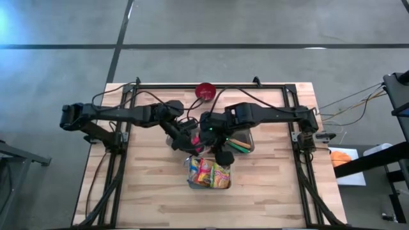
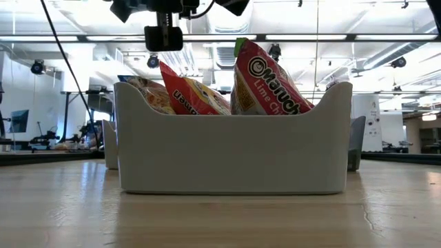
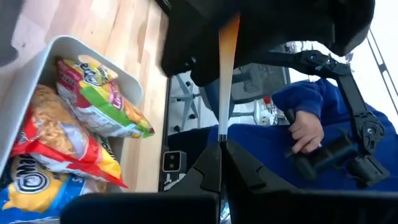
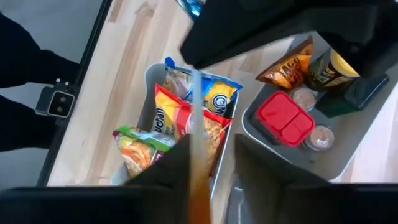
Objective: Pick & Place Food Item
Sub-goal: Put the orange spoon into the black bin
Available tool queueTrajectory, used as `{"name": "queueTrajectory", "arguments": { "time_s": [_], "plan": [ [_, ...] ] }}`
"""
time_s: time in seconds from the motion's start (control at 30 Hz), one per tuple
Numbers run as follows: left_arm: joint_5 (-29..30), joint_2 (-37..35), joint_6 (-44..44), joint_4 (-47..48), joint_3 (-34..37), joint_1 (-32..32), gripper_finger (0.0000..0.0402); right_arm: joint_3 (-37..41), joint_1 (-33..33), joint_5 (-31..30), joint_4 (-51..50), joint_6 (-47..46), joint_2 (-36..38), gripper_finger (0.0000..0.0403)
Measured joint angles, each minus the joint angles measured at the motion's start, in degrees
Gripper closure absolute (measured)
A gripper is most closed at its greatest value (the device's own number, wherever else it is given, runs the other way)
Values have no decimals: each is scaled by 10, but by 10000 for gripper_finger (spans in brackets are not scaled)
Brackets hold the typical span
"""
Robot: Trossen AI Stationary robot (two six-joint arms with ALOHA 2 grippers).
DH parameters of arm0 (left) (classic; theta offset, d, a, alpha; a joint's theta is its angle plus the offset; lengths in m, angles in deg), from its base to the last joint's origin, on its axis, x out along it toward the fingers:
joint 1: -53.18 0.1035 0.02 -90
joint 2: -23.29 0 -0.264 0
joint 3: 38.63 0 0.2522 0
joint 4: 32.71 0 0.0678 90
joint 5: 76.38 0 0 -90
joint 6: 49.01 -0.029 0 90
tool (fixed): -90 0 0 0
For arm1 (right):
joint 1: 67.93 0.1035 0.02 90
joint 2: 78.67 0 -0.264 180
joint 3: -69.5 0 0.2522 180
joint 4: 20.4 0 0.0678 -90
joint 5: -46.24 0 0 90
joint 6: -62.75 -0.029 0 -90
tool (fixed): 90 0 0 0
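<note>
From the high view, both arms meet over the middle of the wooden table [image 1: 153, 191]. The left gripper [image 1: 186, 142] sits beside the right gripper [image 1: 220, 153], which hangs just above the white bin [image 1: 209, 185] of ramen packets [image 1: 208, 172]. A grey tray [image 1: 248, 142] lies under the right arm, and a red bowl [image 1: 204, 91] is at the far edge.

Low view: the bin [image 2: 233, 148] fills the shot, with a lime Maruchan packet [image 2: 265, 84] and a red packet [image 2: 193, 95] sticking up out of it.

Left wrist view: fingers [image 3: 242, 168] clenched tight on the end of a thin white-and-orange item, packets in the bin [image 3: 68, 46] off to the side, and a person's hand [image 3: 306, 132] on a control handle beyond the table.

Right wrist view: fingers [image 4: 168, 165] stand apart with a thin white-and-orange item between them, looking down at the packets; the tray [image 4: 348, 155] holds a red lidded box [image 4: 285, 118] and snack bags [image 4: 292, 65]. Can't tell if it's grabbing anything.
</note>
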Motion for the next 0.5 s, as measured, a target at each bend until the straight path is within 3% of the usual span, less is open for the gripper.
{"name": "queueTrajectory", "arguments": {
  "time_s": [0.13, 0.3, 0.5],
  "plan": [
    [2, 0, 1, 0, 0, 2, 401, -1, 1, 1, 0, 12, 6, 376],
    [0, 0, 16, -15, -1, 11, 395, 0, 0, -1, -10, -2, 11, 393],
    [3, -5, 12, -15, -8, 20, 344, 1, 0, -23, -26, -44, 12, 395]
  ]
}}
